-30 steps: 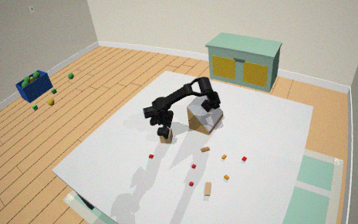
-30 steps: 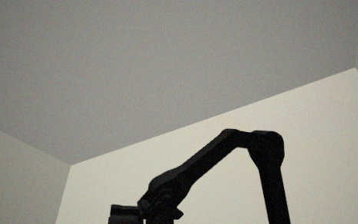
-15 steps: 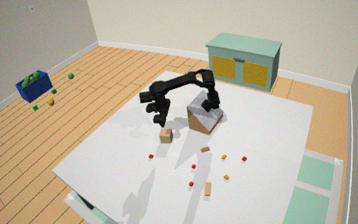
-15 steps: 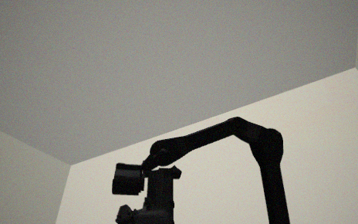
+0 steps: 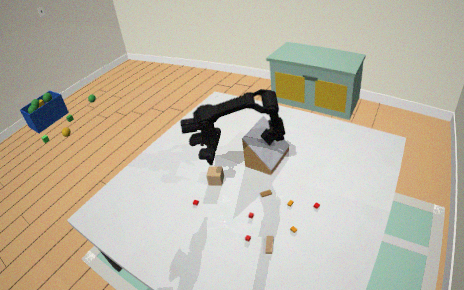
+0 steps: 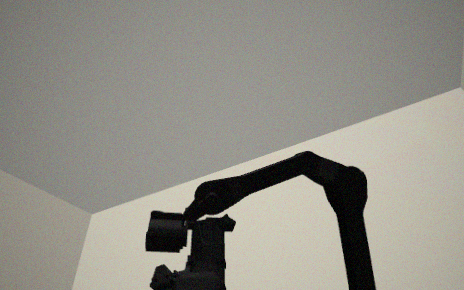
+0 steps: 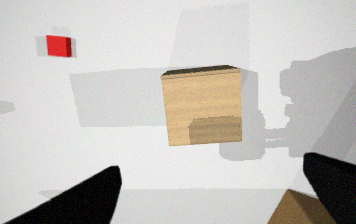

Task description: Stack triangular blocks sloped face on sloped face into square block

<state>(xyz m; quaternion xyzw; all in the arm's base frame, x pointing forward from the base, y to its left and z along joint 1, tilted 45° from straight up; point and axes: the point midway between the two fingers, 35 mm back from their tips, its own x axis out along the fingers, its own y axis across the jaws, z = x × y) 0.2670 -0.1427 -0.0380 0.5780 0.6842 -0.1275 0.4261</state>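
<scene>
On the worktop [image 5: 150,210] [image 7: 24,165], block [image 5: 215,176] [image 7: 204,105] squared up below and ahead of the hand [image 5: 209,159] [image 7: 208,167], which is released, fingers wide, apart from it; only retreat likely remains.

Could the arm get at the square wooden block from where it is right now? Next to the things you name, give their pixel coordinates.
Probably yes: the arm's open jaws hang above the square wooden block [image 5: 215,176] [image 7: 203,107], and nothing visible stands between them.
</scene>
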